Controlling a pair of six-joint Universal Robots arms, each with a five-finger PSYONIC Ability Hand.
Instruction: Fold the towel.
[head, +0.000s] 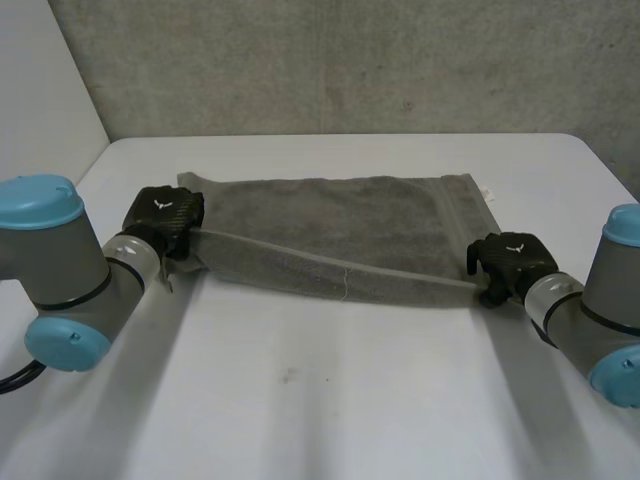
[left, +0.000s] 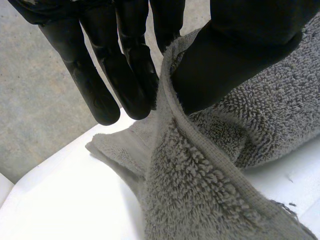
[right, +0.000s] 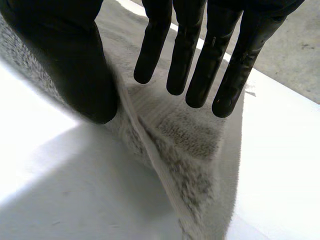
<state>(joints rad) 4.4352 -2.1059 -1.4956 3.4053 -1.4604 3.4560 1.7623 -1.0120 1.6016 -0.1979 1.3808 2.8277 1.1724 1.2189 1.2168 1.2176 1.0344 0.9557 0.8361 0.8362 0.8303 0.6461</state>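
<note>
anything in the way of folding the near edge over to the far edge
Nothing visible. The left hand pinches one near corner and the right hand is open around the other near corner of the towel, whose far half lies flat on the table, nothing on it.

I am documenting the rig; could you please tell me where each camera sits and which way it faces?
Head view: behind the robot, looking down at the table and towel; left arm, right arm, left hand, right hand show.
Left wrist view: along the left hand's palm; it pinches the towel.
Right wrist view: along the right hand's palm; it is open around the towel's edge.
All share the towel.
</note>
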